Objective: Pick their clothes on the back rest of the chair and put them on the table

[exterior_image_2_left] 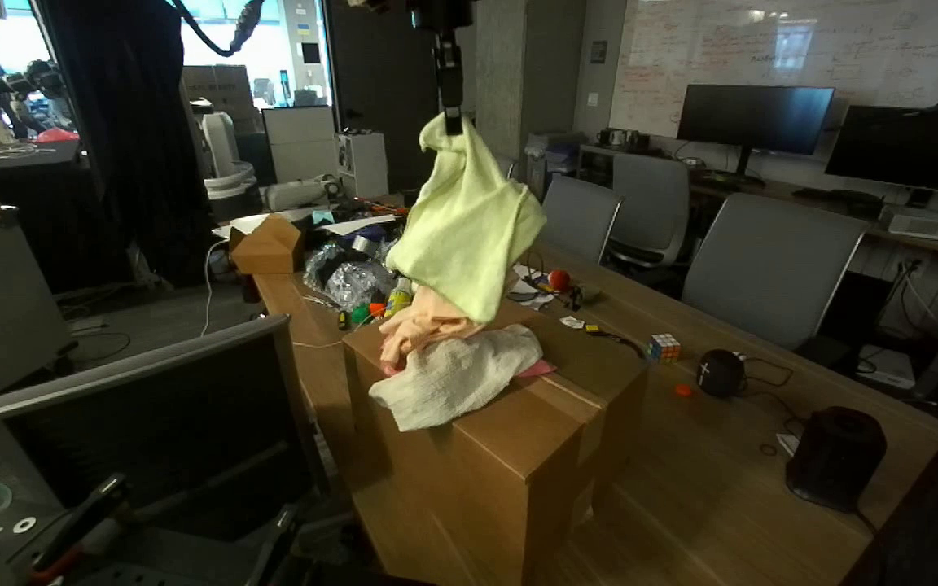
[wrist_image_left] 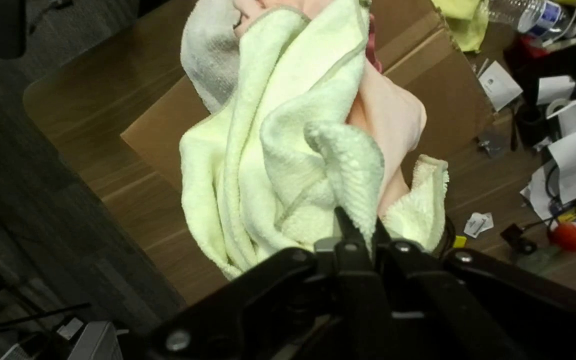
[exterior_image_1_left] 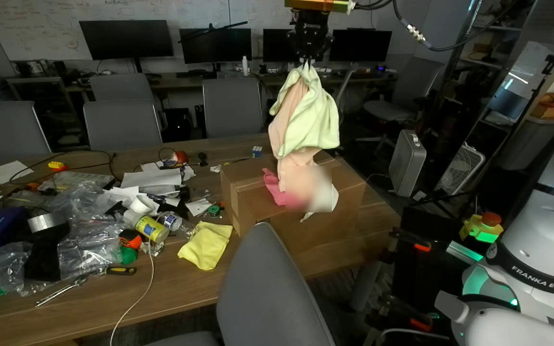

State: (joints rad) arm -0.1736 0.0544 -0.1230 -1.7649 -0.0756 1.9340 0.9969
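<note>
A black two-fingered gripper (exterior_image_1_left: 306, 60) points straight down, pinching the top of a pale yellow-green cloth (exterior_image_2_left: 469, 220); in the wrist view a fold of it is caught between the narrow fingertips (wrist_image_left: 350, 232). The fabric falls from there in soft, loose folds. A thin peach-coloured cloth (exterior_image_2_left: 436, 313) hangs along with it, and in an exterior view it runs nearly up to the gripper, though I can't make out whether it is pinched as well. Its lower end slumps over a large brown cardboard box (exterior_image_2_left: 469, 505), where a rough off-white cloth (exterior_image_2_left: 461, 374) lies draped across an edge and a bright pink cloth (exterior_image_1_left: 273, 187) peeks out; part of that heap is blurred. The box stands on a long wood-grain surface (exterior_image_1_left: 181, 288). A grey chair (exterior_image_1_left: 267, 288) stands at the side, its back rest near the box. A crumpled bright yellow cloth (exterior_image_1_left: 205, 245) lies beside a clear plastic bottle (exterior_image_1_left: 176, 223), with heaped transparent plastic bags (exterior_image_1_left: 89, 240) farther along. A multicoloured puzzle cube (exterior_image_2_left: 664, 347) sits near the box too, and next to it a small round black speaker (exterior_image_2_left: 720, 373). Off to one side stands the white robot arm (exterior_image_1_left: 536, 240), lettered FRANKA EMIKA.
</note>
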